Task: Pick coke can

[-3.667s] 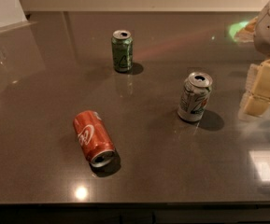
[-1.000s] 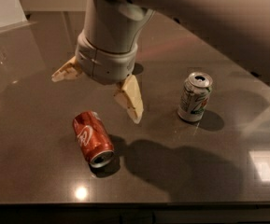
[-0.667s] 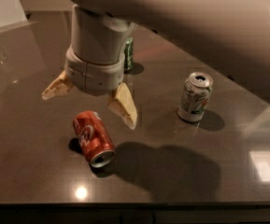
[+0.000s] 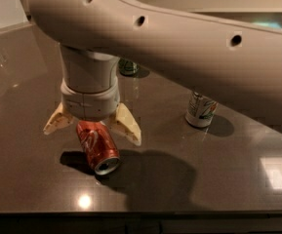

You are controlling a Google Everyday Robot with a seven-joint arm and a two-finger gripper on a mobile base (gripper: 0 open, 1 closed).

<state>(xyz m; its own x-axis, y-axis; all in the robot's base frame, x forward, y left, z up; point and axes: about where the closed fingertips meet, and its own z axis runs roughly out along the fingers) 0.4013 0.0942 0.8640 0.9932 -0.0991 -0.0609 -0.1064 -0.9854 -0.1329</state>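
End effector (image 4: 92, 134) sits low near counter (image 4: 228, 179) front edge, jaws spread apart, straddling far end of coke can (image 4: 99, 150) lying on its side; contact unclear.

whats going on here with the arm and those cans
A robot arm reaches across a dark table, with its hand low over the coke can. The can lies on its side near the front edge. The hand's two fingers are spread open on either side of the can's far end, not closed on it. A green can and a white-silver can stand further back, partly hidden by the arm.
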